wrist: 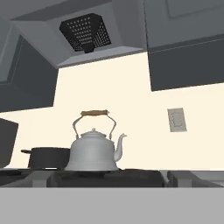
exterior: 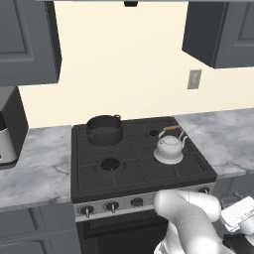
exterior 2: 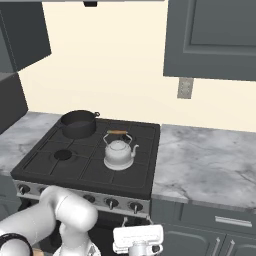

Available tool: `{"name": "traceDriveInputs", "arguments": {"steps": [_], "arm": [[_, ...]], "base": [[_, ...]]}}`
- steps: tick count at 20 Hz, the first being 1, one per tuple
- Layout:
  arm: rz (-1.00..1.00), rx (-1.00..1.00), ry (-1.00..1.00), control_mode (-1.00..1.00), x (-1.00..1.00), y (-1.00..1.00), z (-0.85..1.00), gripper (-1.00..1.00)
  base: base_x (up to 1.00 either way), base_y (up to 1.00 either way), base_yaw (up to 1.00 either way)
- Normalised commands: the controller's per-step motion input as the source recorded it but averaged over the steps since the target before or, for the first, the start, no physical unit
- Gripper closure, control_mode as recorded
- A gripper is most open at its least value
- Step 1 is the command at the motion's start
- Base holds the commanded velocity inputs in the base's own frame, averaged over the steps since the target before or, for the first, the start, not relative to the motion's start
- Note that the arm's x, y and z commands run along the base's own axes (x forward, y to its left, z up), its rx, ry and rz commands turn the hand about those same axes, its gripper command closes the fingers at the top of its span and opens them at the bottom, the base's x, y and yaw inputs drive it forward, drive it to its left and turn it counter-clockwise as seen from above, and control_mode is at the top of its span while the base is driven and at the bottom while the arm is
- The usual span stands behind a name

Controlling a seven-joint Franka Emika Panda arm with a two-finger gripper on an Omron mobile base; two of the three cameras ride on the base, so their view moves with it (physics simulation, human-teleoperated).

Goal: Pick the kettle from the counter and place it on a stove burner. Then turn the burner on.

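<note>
Kettle (exterior: 169,147) already sat on the stove's right-hand near burner, clear of the bench (exterior 2: 210,157), so the knobs (exterior 2: 111,202) on the front panel mattered next, just above and left of the low, spread, empty claw (exterior 2: 137,245).

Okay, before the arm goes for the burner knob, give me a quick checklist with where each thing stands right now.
1. Kettle placed on the stove top, off the counter: ok.
2. Kettle upright, wooden handle up, spout clear of the dark pot: ok.
3. Kettle centred over its stove burner: cannot tell, the kettle's base hides the ring.
4. Tool released from the kettle: ok, nothing is gripping the kettle, which stands alone in the hand view.
5. Knob row along the stove front reachable: ok, nothing stands in front of it but the arm itself.
6. Burner lit: cannot tell, no flame visible.
</note>
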Motion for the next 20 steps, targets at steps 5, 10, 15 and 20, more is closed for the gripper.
{"name": "traceDriveInputs", "arguments": {"steps": [5, 10, 15, 20], "arm": [[0.00, 0.00, -0.01, -1.00, 0.01, -0.03, -0.20, -1.00], [0.00, 0.00, 0.01, -1.00, 0.20, 0.00, -0.23, -1.00], [0.00, 0.00, 0.04, -1.00, 0.32, 0.00, -0.17, -1.00], [0.00, 0.00, 0.04, -1.00, 0.29, 0.00, -0.20, -1.00]], "base": [[0.00, 0.00, 0.00], [0.00, 0.00, 0.00], [0.00, 0.00, 0.00], [0.00, 0.00, 0.00]]}}
